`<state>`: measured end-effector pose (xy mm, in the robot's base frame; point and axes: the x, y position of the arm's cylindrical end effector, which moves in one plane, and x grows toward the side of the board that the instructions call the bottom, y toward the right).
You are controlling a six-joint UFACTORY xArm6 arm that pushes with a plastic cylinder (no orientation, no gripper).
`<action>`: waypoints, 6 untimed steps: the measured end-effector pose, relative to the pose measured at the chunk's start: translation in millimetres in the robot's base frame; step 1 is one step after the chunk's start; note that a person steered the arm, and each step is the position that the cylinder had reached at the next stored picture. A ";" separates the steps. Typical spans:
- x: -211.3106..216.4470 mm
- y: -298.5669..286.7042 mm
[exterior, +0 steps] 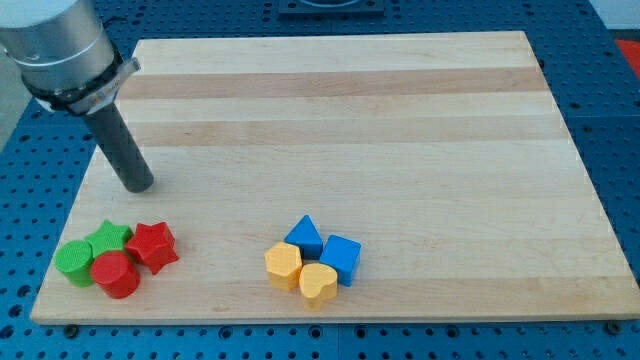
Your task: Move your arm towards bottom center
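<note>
My tip (137,184) rests on the wooden board (340,110) at the view's left, a little above a cluster of blocks. That cluster holds a green star (110,238), a green cylinder (74,262), a red cylinder (115,274) and a red star (153,245). Near the view's bottom centre sits a second cluster: a blue triangular block (304,236), a blue cube (341,258), a yellow hexagonal block (283,266) and a yellow heart (318,284). The tip touches no block.
The arm's grey body (55,45) leans in from the view's top left corner. A blue perforated table (615,120) surrounds the board on all sides.
</note>
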<state>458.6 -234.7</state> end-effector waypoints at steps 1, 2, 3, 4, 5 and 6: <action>-16.7 -11.9; -27.7 6.7; -30.2 58.3; -28.1 78.1; -28.2 129.6; -28.2 210.4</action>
<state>430.4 -24.3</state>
